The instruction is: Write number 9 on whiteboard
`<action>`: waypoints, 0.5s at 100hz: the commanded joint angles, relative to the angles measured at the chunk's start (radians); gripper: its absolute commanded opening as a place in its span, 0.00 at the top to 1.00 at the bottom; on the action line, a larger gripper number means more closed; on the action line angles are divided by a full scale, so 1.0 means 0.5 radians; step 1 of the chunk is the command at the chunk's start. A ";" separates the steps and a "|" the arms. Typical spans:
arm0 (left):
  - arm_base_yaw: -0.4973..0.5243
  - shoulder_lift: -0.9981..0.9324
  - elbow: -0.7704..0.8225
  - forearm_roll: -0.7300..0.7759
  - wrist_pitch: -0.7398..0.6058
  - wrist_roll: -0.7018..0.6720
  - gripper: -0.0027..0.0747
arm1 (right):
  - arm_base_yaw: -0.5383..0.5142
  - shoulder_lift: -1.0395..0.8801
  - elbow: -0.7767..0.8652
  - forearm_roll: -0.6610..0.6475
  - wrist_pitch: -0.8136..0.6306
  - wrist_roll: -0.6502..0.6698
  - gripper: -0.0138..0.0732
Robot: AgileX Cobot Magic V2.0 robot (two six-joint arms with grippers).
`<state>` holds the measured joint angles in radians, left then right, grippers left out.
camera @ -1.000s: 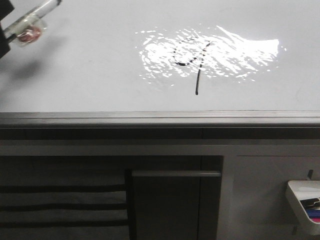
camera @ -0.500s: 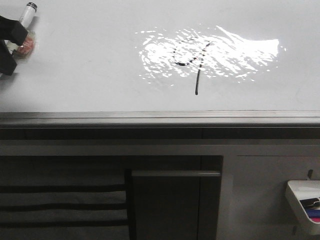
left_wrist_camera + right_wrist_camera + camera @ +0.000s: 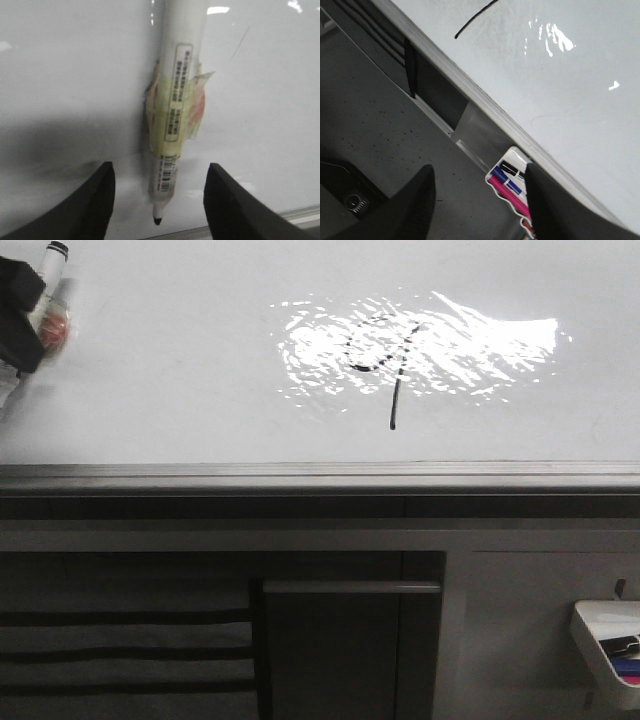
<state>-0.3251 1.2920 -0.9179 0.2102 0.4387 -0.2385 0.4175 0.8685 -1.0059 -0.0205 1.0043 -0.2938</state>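
Front view showed the 9 point(image 3: 385, 365) finished at the board's point(image 3: 180, 390) one o'clock; the left gripper point(image 3: 159, 192), jaws apart, had swung the marker point(image 3: 175, 100) to ten o'clock and released it. Right gripper point(image 3: 479, 200) gaped empty.

Open right pincer point(image 3: 477, 200) over floor — whiteboard point(image 3: 560, 90), marker tray point(image 3: 512, 185) beyond

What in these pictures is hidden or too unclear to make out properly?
- Front view: the loop of the number 9 is washed out by glare on the whiteboard.
- Front view: the left gripper is cut off by the picture's edge.
- Left wrist view: the label on the marker is too small to read.
- Right wrist view: the tray of pens is partly behind a jaw.
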 commanded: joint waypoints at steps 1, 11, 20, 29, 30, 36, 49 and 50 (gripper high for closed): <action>0.002 -0.200 -0.051 0.021 -0.017 0.047 0.48 | -0.032 -0.047 -0.030 -0.038 -0.098 0.269 0.44; -0.027 -0.405 -0.001 0.028 0.081 0.072 0.50 | -0.046 -0.116 0.065 -0.038 -0.168 0.484 0.44; -0.046 -0.626 0.123 0.039 0.065 0.101 0.50 | -0.045 -0.211 0.215 -0.038 -0.299 0.539 0.44; -0.051 -0.854 0.287 0.042 0.012 0.101 0.50 | -0.045 -0.325 0.384 -0.033 -0.469 0.588 0.44; -0.051 -0.871 0.300 0.042 -0.002 0.101 0.50 | -0.045 -0.335 0.397 -0.033 -0.483 0.588 0.44; -0.051 -1.019 0.427 0.049 -0.065 0.101 0.50 | -0.045 -0.421 0.509 -0.020 -0.622 0.588 0.44; -0.051 -1.285 0.671 0.052 -0.279 0.101 0.50 | -0.045 -0.578 0.697 -0.006 -0.919 0.588 0.47; -0.051 -1.305 0.696 0.052 -0.305 0.101 0.50 | -0.045 -0.599 0.724 -0.006 -0.947 0.588 0.48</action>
<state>-0.3428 0.7052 -0.6070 0.2271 0.4242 -0.1864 0.4022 0.6106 -0.6706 -0.0257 0.7004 0.0000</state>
